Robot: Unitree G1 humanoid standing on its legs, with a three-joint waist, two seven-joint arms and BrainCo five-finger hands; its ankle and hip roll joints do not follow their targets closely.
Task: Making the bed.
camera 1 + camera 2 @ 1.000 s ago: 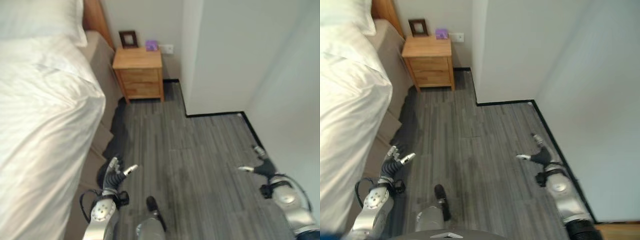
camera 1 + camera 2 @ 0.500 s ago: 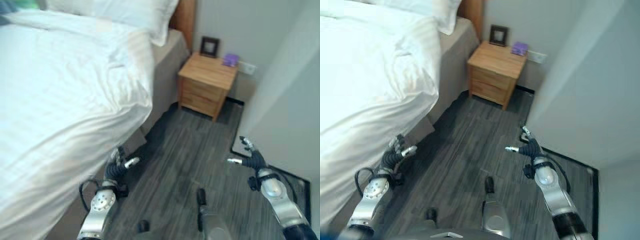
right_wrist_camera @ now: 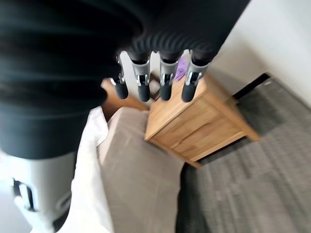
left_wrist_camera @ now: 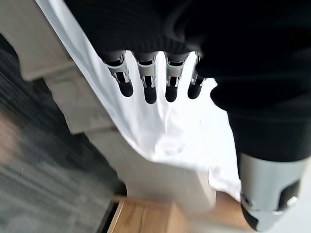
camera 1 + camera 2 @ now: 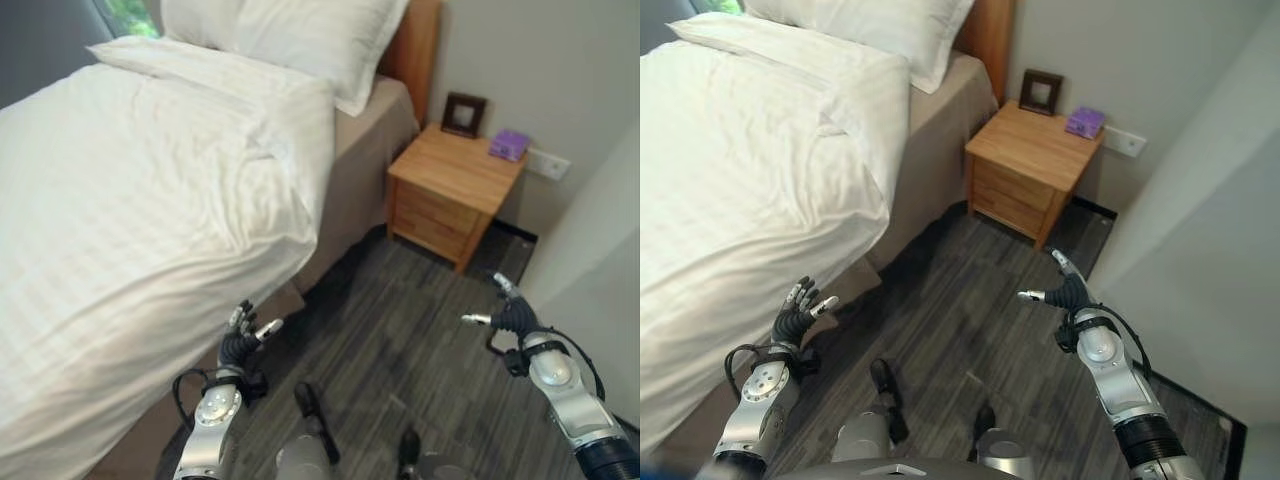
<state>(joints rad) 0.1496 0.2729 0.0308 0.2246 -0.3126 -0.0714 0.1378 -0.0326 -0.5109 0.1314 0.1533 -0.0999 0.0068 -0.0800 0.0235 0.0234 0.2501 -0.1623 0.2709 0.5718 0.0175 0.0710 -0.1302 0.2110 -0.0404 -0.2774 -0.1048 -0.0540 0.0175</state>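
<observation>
Because the white duvet [image 5: 150, 200] is soft, light cloth that will fold and drag rather than lift as one piece, its hanging edge — just ahead of the left robot hand [image 5: 243, 338] — looks the best place to pinch. It lies rumpled across the bed [image 5: 360, 165], striped, sagging over the side. Both the left and the right robot hand [image 5: 505, 316] are released, fingers relaxed, holding nothing.
</observation>
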